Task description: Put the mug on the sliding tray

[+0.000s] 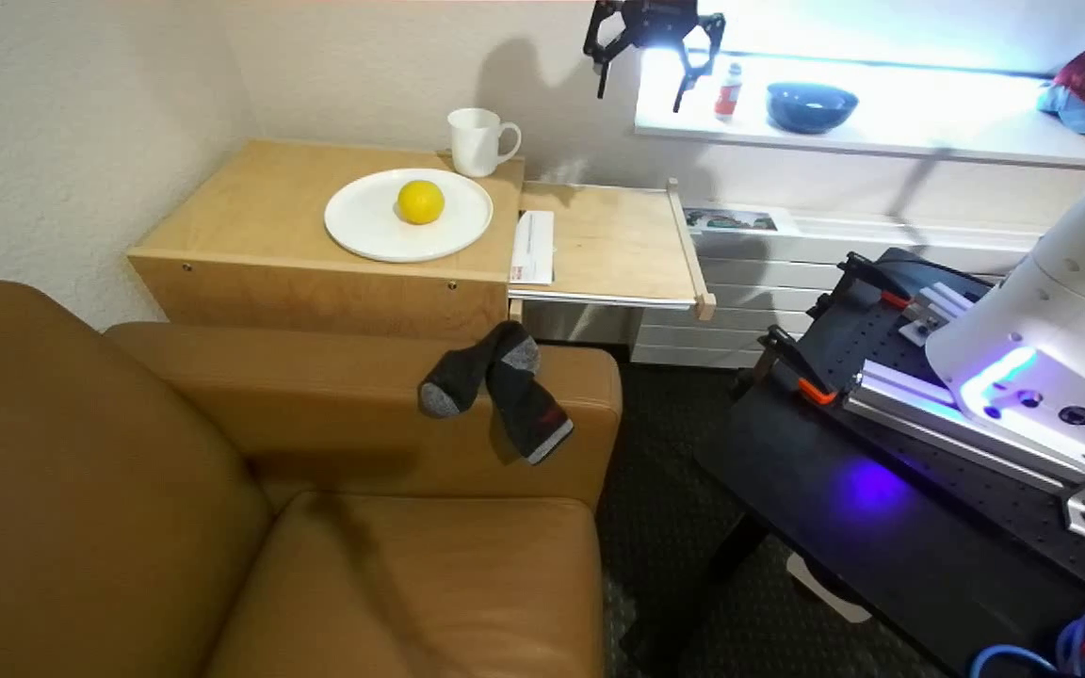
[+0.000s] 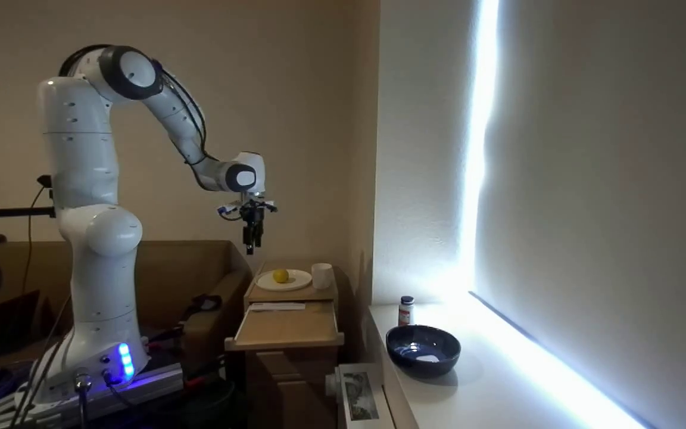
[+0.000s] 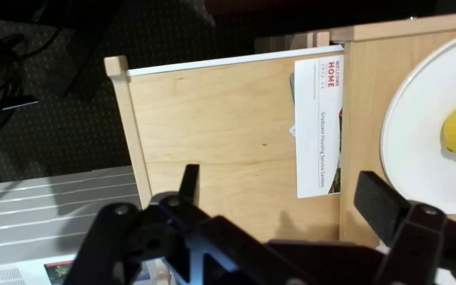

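Observation:
The white mug (image 1: pixel 475 143) stands upright at the back corner of the wooden cabinet top, behind the plate, its handle toward the tray side. It also shows in an exterior view (image 2: pixel 321 276). In the wrist view it is mostly hidden behind the gripper; only white bits show. The sliding tray (image 1: pixel 620 240) is pulled out beside the cabinet, slightly lower than its top; it also shows in both the exterior view (image 2: pixel 289 329) and the wrist view (image 3: pixel 212 130). My gripper (image 1: pixel 640 99) is open, empty and pointing down, high above the tray; its fingers spread wide in the wrist view (image 3: pixel 278 174).
A white plate (image 1: pixel 368 234) with a yellow fruit (image 1: pixel 421 201) lies on the cabinet top (image 1: pixel 251 207). A leaflet (image 3: pixel 317 126) lies on the tray along the cabinet edge. A blue bowl (image 2: pixel 423 351) and a small bottle (image 2: pixel 405 311) stand on the windowsill. Socks (image 1: pixel 505 386) lie on the sofa arm.

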You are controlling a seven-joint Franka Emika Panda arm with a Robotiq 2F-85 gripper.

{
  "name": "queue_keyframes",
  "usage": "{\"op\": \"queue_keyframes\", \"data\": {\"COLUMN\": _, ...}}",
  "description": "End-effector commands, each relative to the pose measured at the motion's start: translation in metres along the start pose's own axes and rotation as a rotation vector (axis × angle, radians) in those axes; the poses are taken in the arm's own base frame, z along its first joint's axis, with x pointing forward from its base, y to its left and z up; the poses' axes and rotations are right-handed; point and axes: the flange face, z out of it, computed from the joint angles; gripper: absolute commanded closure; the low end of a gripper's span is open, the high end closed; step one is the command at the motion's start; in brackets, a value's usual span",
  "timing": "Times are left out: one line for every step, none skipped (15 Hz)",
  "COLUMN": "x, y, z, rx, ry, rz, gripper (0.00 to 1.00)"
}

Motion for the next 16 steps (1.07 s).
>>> {"op": "queue_keyframes", "data": {"x": 0.037, "y": -0.045, "z": 0.028, "rx": 0.041, "ry": 0.018, "rz": 0.202, "gripper": 0.0}}
{"op": "queue_keyframes", "data": {"x": 0.047, "y": -0.055, "z": 0.029, "rx": 0.063, "ry": 0.033, "rz": 0.256, "gripper": 0.0}}
{"op": "queue_keyframes", "data": {"x": 0.058, "y": -0.065, "z": 0.031, "rx": 0.081, "ry": 0.049, "rz": 0.314, "gripper": 0.0}}
{"op": "queue_keyframes", "data": {"x": 0.064, "y": -0.072, "z": 0.026, "rx": 0.085, "ry": 0.045, "rz": 0.378, "gripper": 0.0}}
{"op": "queue_keyframes", "data": {"x": 0.051, "y": -0.052, "z": 0.027, "rx": 0.07, "ry": 0.032, "rz": 0.297, "gripper": 0.0}}
{"op": "queue_keyframes", "data": {"x": 0.057, "y": -0.058, "z": 0.028, "rx": 0.074, "ry": 0.033, "rz": 0.313, "gripper": 0.0}}
{"op": "queue_keyframes", "data": {"x": 0.057, "y": -0.058, "z": 0.03, "rx": 0.072, "ry": 0.033, "rz": 0.31, "gripper": 0.0}}
{"op": "queue_keyframes", "data": {"x": 0.055, "y": -0.058, "z": 0.03, "rx": 0.069, "ry": 0.032, "rz": 0.308, "gripper": 0.0}}
{"op": "queue_keyframes", "data": {"x": 0.053, "y": -0.058, "z": 0.03, "rx": 0.069, "ry": 0.033, "rz": 0.305, "gripper": 0.0}}
{"op": "queue_keyframes", "data": {"x": 0.058, "y": -0.061, "z": 0.041, "rx": 0.04, "ry": 0.046, "rz": 0.314, "gripper": 0.0}}
{"op": "queue_keyframes", "data": {"x": 0.067, "y": -0.07, "z": 0.053, "rx": 0.049, "ry": 0.08, "rz": 0.395, "gripper": 0.0}}
{"op": "queue_keyframes", "data": {"x": 0.074, "y": -0.079, "z": 0.06, "rx": 0.075, "ry": 0.07, "rz": 0.472, "gripper": 0.0}}
{"op": "queue_keyframes", "data": {"x": 0.082, "y": -0.09, "z": 0.069, "rx": 0.092, "ry": 0.059, "rz": 0.535, "gripper": 0.0}}
{"op": "queue_keyframes", "data": {"x": 0.089, "y": -0.101, "z": 0.075, "rx": 0.107, "ry": 0.049, "rz": 0.59, "gripper": 0.0}}
{"op": "queue_keyframes", "data": {"x": 0.094, "y": -0.111, "z": 0.08, "rx": 0.126, "ry": 0.051, "rz": 0.645, "gripper": 0.0}}
{"op": "queue_keyframes", "data": {"x": 0.1, "y": -0.122, "z": 0.085, "rx": 0.149, "ry": 0.042, "rz": 0.696, "gripper": 0.0}}
